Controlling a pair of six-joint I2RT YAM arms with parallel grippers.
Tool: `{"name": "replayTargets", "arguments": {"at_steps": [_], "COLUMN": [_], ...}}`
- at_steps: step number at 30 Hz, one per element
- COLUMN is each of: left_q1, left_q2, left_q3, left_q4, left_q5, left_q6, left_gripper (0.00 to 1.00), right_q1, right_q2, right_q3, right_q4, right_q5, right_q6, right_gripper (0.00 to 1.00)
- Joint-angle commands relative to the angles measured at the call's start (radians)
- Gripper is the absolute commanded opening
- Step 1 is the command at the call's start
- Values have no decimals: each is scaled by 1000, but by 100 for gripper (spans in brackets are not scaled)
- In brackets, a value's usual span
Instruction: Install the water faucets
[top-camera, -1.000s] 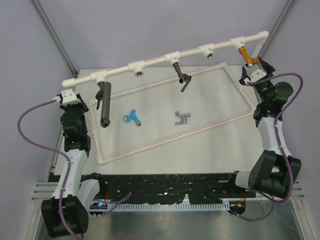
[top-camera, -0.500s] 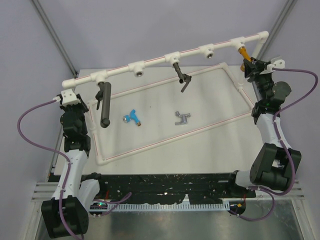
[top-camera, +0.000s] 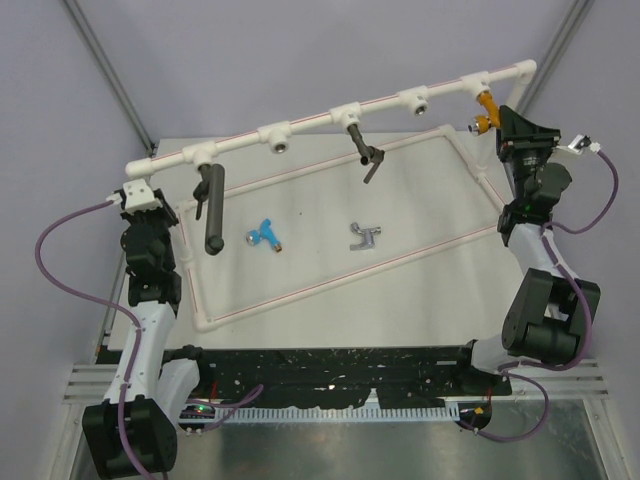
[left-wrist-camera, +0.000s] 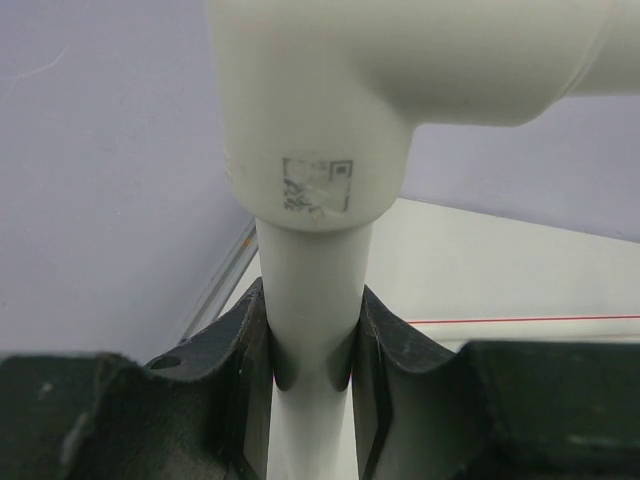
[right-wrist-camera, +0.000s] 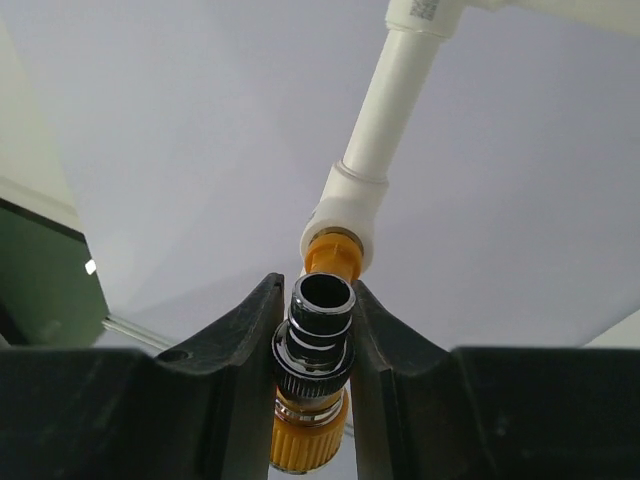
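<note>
On the bench (top-camera: 420, 290), the blue faucet (top-camera: 265, 234) and the silver-grey faucet (top-camera: 366, 236) lie loose near the middle, well apart, the blue one at 9 o'clock of the silver one. Neither touches a gripper. A long dark grey cylinder (top-camera: 211, 212) sits at 9 o'clock of the blue faucet.

At the bench's 9 o'clock edge, the left gripper (left-wrist-camera: 312, 350) is clamped on an upright leg of the white pipe (top-camera: 310, 118), just below its elbow, with a finger pressed to each side.

At the far 1 o'clock corner, the right gripper (right-wrist-camera: 318, 340) is closed on the orange-gold faucet (right-wrist-camera: 310, 435), its fingers pinching the chrome threaded end. This faucet stands at the last tee of the pipe.

Along the far run of pipe, a dark fitting (top-camera: 364, 153) hangs at 12 o'clock, with open round sockets on either side of it.
</note>
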Motion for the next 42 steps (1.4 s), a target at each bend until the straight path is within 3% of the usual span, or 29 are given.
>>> {"name": "replayTargets", "arguments": {"at_steps": [1,3,8,12,16,18,27,34,36,42], "left_q1": [-5,-5,-5,-5,-5,-5,-5,-5,-6,-5], "left_q2": [-27,-28,-27,-25,-22,-21,-16,-10,-7,-10], "left_q3": [21,21,29,27,27,29,29,27,29,27], "left_q4": [45,45,36,36,35,35,39,39,39,39], "left_q5": [16,16,2,4,5,7,4,2,1,-2], "left_q6": [-24,-23,-13,-15,-15,-15,-18,-20,-16,-13], "left_gripper": [0,0,0,0,0,0,0,0,0,0], "right_q1": [5,5,-9,-47,-109,-142,-167,-106,-87,3], "right_q2": [-12,-36,-80,-101,-133,-152,-262,-406,-435,-451], "right_q3": [84,69,30,-12,-52,-45,41,26,18,62], "right_q4": [-150,-181,-152,-65,47,90,52,-301,-424,-704], "right_q5": [140,191,240,254,275,216,-146,-352,-384,-358], "right_q6": [346,330,206,130,28,-86,-945,-1932,-2129,-2462], "right_gripper": [19,21,52,65,72,73,75,78,79,81]}}
